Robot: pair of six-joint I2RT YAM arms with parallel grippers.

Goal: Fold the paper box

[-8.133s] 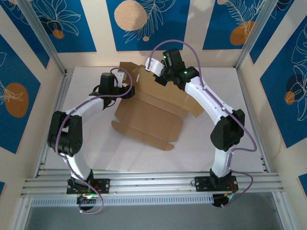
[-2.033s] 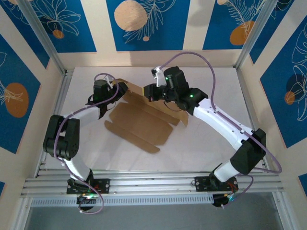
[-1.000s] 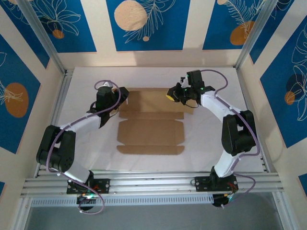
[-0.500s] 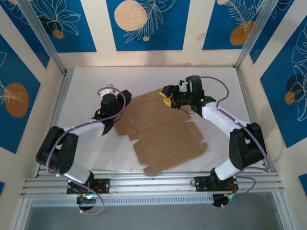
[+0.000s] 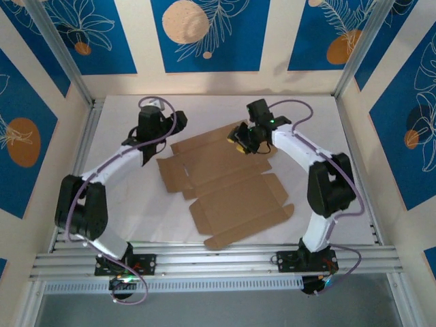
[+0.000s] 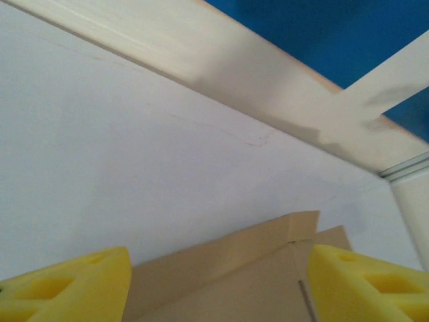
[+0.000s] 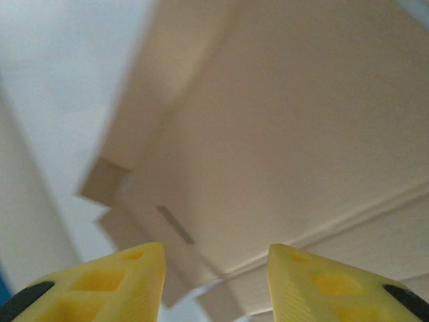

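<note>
While the left gripper [image 6: 218, 268] and right gripper [image 7: 216, 268] are hanging spread and empty, the box [image 5: 231, 184] is looking light and bendy; grab its edge.

Brown paper box [image 5: 228, 187], unfolded flat.
The creased sheet lies with flaps spread on the white table [image 5: 306, 116], its long axis skewed from 11 to 5 o'clock.

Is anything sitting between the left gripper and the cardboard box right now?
Nothing visible does. The left gripper stands open, and past its yellow fingers lie just the bare white table and the near edge of the paper box.
</note>
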